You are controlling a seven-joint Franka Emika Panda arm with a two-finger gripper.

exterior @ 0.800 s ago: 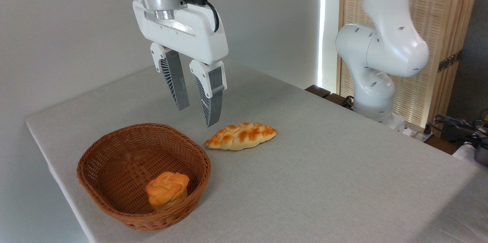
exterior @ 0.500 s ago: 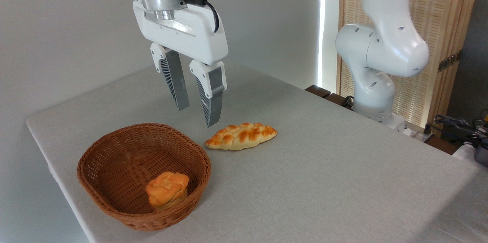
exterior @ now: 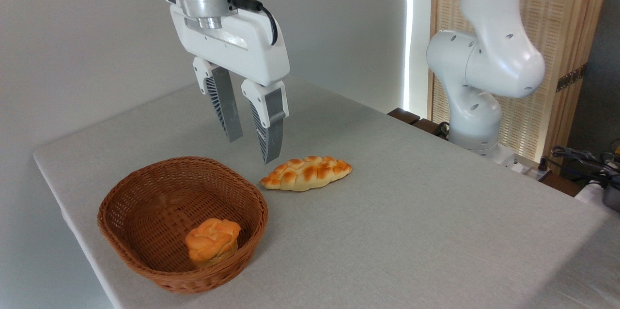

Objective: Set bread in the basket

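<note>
The bread (exterior: pixel 306 173), a long braided golden-brown loaf, lies flat on the grey tablecloth just right of the basket. The round brown wicker basket (exterior: pixel 145 193) sits near the table's front left and holds a small orange bun (exterior: pixel 212 241). My gripper (exterior: pixel 252 150) hangs open in the air above the gap between basket and loaf, fingers pointing down, nothing between them. Its nearer fingertip shows a little above the loaf's left end.
The arm's white base (exterior: pixel 479 86) stands at the table's far right edge. Cables and dark gear (exterior: pixel 588 163) lie beyond the right edge. A slatted wooden screen (exterior: pixel 557 33) stands behind. The table (exterior: pixel 411 231) edge runs close to the basket's left side.
The gripper has shifted very slightly down and to the right and turned a little. The loaf, basket and bun have not moved.
</note>
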